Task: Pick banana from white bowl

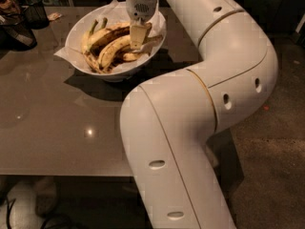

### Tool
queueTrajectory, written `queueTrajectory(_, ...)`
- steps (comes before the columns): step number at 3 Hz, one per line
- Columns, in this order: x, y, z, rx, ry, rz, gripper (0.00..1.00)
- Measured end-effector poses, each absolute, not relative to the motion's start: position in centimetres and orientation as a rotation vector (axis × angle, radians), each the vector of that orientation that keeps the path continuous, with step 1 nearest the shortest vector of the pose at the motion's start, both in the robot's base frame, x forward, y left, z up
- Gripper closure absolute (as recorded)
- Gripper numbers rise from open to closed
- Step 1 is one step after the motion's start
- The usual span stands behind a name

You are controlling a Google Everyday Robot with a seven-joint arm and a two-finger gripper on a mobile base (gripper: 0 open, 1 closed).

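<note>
The white bowl (78, 27), lined with crinkled white paper, stands on the far middle of the table and holds several bananas. The banana (110, 50) is long, pale yellow and speckled, and lies curved across the bowl's middle. A dark-streaked long banana (106, 34) lies just behind it, and small browned ones (129, 57) lie to the right. My gripper (137, 38) hangs straight down into the bowl, at the right end of the pale banana, touching or just above the fruit. Its lower tip is in view in front of the bananas.
A black mesh basket (36, 11) and dark clutter (15, 33) stand at the table's far left. The grey table (57, 128) ends at a front edge near the bottom. My big white arm (205, 104) covers the right side, with floor (281, 142) beyond.
</note>
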State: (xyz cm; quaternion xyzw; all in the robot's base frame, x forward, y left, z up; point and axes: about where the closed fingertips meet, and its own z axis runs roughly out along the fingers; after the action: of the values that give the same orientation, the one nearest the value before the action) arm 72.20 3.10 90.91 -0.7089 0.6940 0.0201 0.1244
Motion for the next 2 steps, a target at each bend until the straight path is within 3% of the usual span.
queueTrajectory(2,70.1,1.5,93.7,-2.011,1.859,0.185,1.0)
